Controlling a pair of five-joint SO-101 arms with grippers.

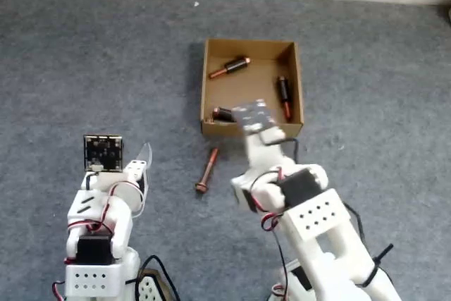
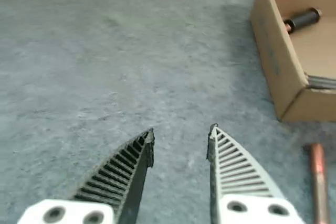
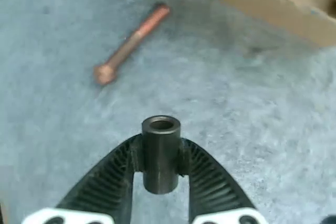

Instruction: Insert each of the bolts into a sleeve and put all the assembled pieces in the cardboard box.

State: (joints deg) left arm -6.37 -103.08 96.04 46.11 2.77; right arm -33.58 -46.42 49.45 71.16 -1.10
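Observation:
A loose copper bolt [image 1: 207,170] lies on the grey carpet just in front of the cardboard box [image 1: 206,82]. It also appears in the right wrist view as the bolt [image 3: 131,43]. Three bolt-and-sleeve pieces lie inside the box: one [image 1: 229,67] at the back left, one [image 1: 284,94] on the right, one [image 1: 223,113] at the front. My right gripper [image 3: 160,148] is shut on a black sleeve [image 3: 160,156], held upright with its bore showing, a little short of the bolt. My left gripper [image 2: 182,132] is open over bare carpet, left of the box and bolt [image 2: 318,177].
Grey carpet covers the whole table. The box wall [image 2: 278,61] stands to the right of the left gripper, with one assembled piece [image 2: 302,19] showing inside. The right arm [image 1: 310,209] reaches in from the lower right, partly covering the box's front edge.

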